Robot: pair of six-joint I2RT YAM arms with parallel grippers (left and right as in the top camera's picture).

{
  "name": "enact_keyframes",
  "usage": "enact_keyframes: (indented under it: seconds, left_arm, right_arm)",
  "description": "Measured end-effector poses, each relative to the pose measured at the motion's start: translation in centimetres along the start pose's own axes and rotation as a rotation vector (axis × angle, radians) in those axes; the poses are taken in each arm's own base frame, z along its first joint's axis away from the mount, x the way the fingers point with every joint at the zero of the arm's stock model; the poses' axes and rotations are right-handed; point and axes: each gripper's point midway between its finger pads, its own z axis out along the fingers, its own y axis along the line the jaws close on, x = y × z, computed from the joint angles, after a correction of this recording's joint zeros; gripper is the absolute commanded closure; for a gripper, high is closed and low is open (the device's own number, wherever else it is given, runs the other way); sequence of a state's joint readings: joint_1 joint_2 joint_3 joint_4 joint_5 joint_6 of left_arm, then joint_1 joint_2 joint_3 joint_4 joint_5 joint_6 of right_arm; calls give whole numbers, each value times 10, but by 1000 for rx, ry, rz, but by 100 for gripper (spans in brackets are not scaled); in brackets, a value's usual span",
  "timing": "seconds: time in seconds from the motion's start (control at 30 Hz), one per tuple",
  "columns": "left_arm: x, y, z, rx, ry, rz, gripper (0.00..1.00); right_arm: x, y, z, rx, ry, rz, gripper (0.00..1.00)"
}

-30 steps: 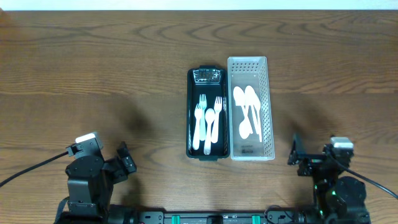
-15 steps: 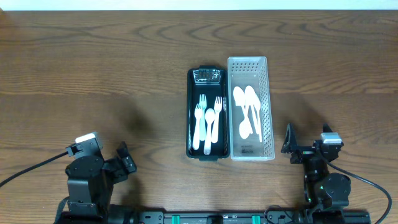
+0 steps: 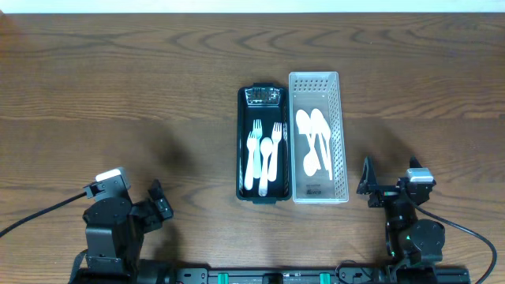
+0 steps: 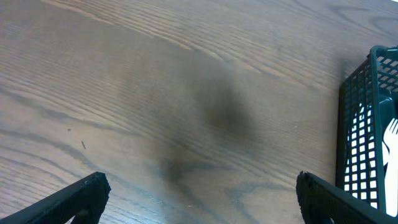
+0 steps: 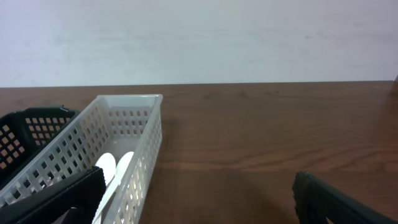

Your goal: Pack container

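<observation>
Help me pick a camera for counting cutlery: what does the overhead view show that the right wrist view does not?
Only overhead: the white forks lying in the black basket, and both baskets in full. Only right wrist: the pale wall behind the table. Both: the white basket with spoons, beside the black one.

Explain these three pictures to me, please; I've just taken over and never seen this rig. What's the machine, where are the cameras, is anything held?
Two robot arms sit at a wooden table. The overhead picture looks straight down: left arm and right arm at the bottom, and in the middle a black basket of white forks beside a white basket of spoons. The other two come from wrist cameras; the dark wedges at the bottom corners are the left fingers and the right fingers. Both stand open, holding nothing.
</observation>
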State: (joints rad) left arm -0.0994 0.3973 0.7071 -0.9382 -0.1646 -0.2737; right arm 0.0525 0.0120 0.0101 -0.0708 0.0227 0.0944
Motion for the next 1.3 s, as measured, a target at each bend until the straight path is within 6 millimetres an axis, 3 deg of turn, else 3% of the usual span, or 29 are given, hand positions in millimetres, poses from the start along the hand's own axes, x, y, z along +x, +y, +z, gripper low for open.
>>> enact_keyframes:
  seconds: [0.53,0.8,0.9,1.1,1.3]
  left_arm:
    - [1,1,0,-3,4,1,2]
    - [3,10,-20,31,-158,-26,2]
    - [3,9,-12,54,-239,-18,2]
    - [-25,-6,15,101,-460,22,2]
    - [-28,-12,42,97,-558,87,2]
  right_arm:
    - [0,0,0,0,0,0,1]
    - [0,0,0,0,0,0,1]
    - [0,0,0,0,1,0,1]
    - [0,0,0,0,0,0,1]
    - [0,0,0,0,0,0,1]
